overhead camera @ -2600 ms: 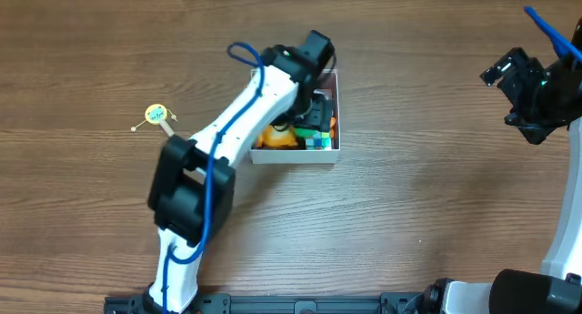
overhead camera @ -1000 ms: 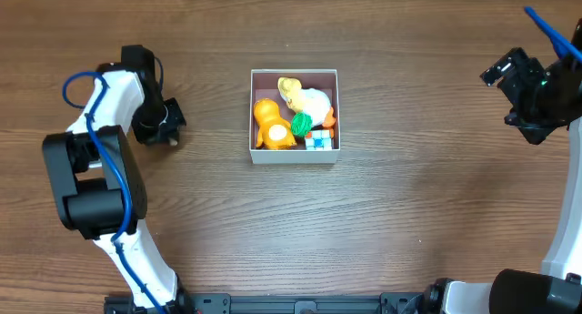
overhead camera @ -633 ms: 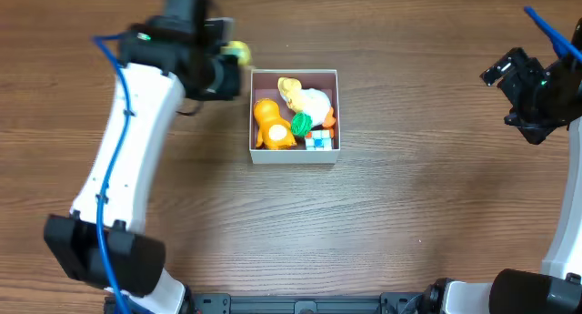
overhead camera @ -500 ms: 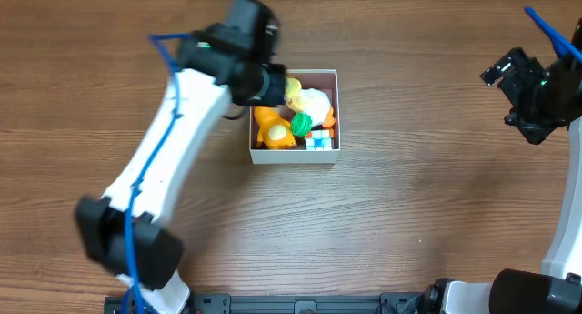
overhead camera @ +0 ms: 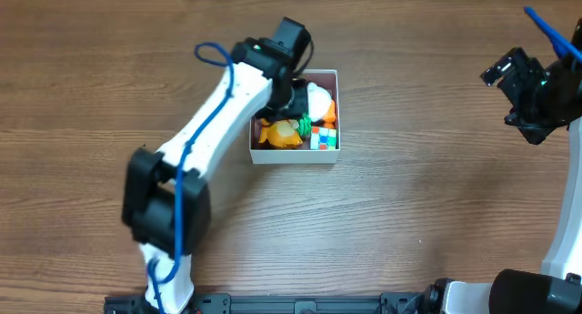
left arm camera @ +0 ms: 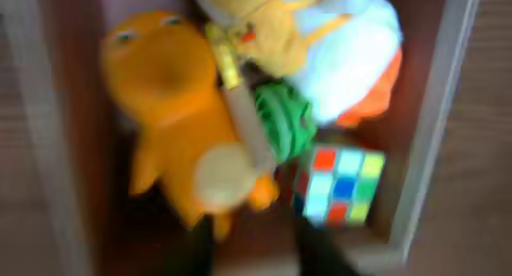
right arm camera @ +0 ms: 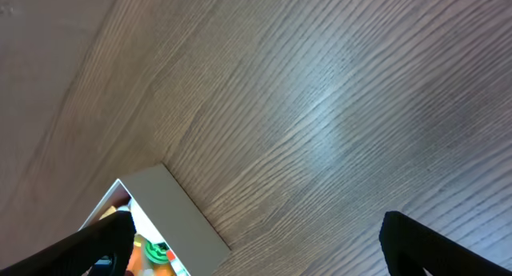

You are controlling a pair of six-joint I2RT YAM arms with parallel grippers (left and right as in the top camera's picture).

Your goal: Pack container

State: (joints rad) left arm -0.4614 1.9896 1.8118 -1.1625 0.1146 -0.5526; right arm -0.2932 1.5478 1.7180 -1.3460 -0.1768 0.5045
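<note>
Closest to the left wrist camera, the left gripper (left arm camera: 254, 232) is hanging low over the box. Its two dark fingers are showing at the bottom edge with a gap between them wider than anything lying there. Nothing is sitting squarely in that gap, so the jaws are standing open. The picture is blurred, though, and the stick toy (left arm camera: 228, 156) just beyond the tips seems to be lying loose rather than pinched.

That toy's thin stick is running up across the green ball (left arm camera: 288, 120) toward the yellow and white soft toy (left arm camera: 336, 44). It is lying on top of the others because the floor beneath is already taken. The colour cube (left arm camera: 340, 184) is sitting wedged in the corner beside the ball, filling the space the rounder toys are leaving.

Around them all, the container (left arm camera: 438, 124) is sitting on the table (overhead camera: 409, 214), midway across and toward the far edge, with its white walls holding the pile together. I am judging the packing to be nearly done, as no toy is showing on the bare wood.

Far off at the right edge, the right gripper (right arm camera: 256, 228) is waiting above bare wood, well apart from the container. Its fingers are spread wide and are holding nothing, which is keeping it out of the left arm's way.
</note>
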